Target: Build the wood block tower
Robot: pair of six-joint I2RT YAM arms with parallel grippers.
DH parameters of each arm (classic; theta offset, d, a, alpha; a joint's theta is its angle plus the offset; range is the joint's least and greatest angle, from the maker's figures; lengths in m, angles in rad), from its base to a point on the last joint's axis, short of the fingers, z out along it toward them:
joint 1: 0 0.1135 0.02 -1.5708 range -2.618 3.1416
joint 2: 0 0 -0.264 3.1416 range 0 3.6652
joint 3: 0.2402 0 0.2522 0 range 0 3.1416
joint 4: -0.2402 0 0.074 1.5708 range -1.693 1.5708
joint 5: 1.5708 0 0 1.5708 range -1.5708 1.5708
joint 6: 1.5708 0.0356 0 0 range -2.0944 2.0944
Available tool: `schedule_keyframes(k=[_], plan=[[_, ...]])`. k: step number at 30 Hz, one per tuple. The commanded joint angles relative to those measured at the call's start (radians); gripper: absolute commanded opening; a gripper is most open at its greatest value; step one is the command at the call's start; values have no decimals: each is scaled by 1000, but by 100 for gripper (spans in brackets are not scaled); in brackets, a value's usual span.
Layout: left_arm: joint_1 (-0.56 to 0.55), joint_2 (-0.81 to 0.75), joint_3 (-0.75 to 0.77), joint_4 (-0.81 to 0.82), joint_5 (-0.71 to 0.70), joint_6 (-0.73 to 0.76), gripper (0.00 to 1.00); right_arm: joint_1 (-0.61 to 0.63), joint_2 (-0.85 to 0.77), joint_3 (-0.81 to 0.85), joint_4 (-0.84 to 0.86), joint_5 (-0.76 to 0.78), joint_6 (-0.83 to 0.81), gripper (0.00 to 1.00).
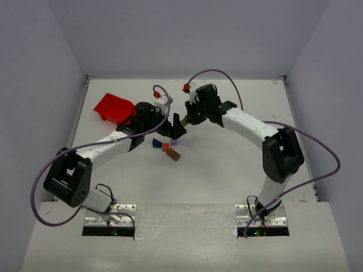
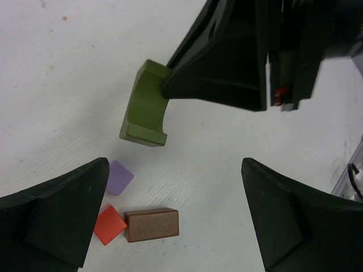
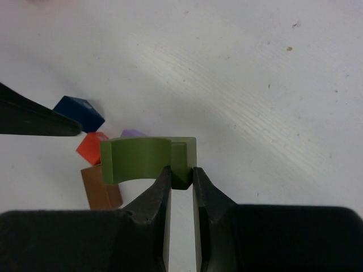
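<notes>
While no two blocks are yet seen stacked, the tower must be judged barely begun. A green arch block point(image 3: 142, 158) is pinched by one of its legs in the right hand point(image 3: 181, 175), whose jaws are drawn narrow on that leg, with the curved underside of the arch turned sideways. The arch is raised well above the tabletop point(image 1: 227, 170).

The other pieces are found lying loose on the tabletop near its middle, just beside the held arch: a brown block point(image 2: 151, 225) flat on its long side, an orange-red block point(image 2: 109, 224) touching or nearly touching its end, a lilac block point(image 2: 119, 177) close behind that, and a dark blue block point(image 3: 80, 112) a little apart at the edge of the group. None is set upon another.

The left hand point(image 2: 174, 187) is spread wide and nothing is held in it (it hangs over the cluster, the brown block lying between its fingers in the wrist view). A red bin point(image 1: 110, 106) is seen at the far left, well apart from the blocks.

What is left, then, is judged to be nearly everything: a base has to be chosen, the loose pieces placed in turn, and the arch set down.
</notes>
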Motion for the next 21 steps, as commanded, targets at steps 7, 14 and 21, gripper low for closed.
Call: schedule_keyframes(k=[7,14,21], plan=[[-124,9,47,-1,36,190,93,4,-200,-25,-256,-66,5,0],[-155,0,33,13,-2,192,83,4,-257,-61,-281,-63,0,0],[-194,6,28,14,4,222,60,4,-272,-60,-281,-47,12,0]])
